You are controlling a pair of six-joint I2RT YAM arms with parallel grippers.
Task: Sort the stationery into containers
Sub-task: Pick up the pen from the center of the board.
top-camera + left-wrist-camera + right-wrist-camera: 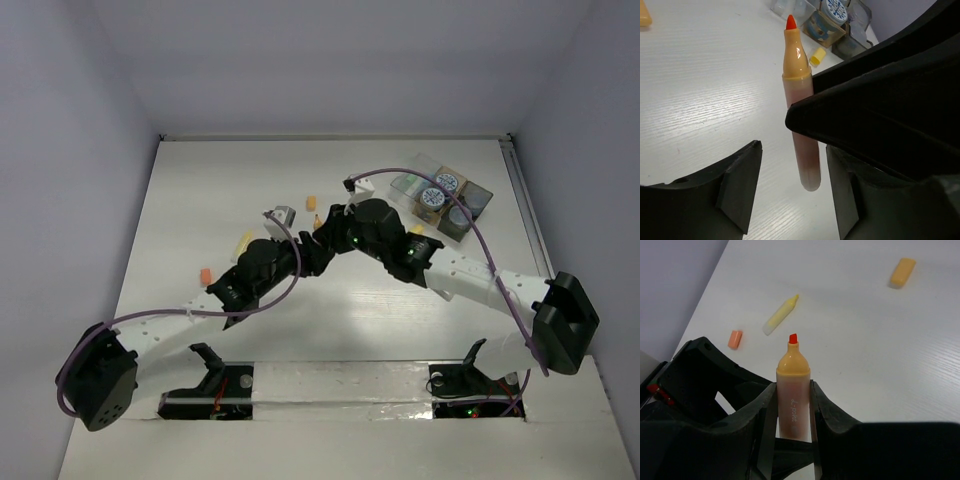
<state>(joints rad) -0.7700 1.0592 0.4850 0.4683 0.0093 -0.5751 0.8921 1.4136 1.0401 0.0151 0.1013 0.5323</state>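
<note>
An orange highlighter [793, 395] with an orange tip and a translucent barrel is held above the table, and my right gripper [792, 386] is shut on its barrel. In the left wrist view the same highlighter [799, 105] points away from me. Its rear end hangs between the fingers of my left gripper [795, 148], which is open with a gap on each side. From above, both grippers meet at mid-table, left gripper [303, 252] and right gripper [326, 234]. A clear plastic box [418, 176] at the back right stands by jars with blue-white lids [432, 197].
On the table lie a yellow highlighter [781, 315], a small orange eraser block [735, 339] and a yellow-orange block [903, 272]. A small yellow cap [816, 56] lies near the box. The grey-white item [279, 215] behind the left gripper is its wrist camera.
</note>
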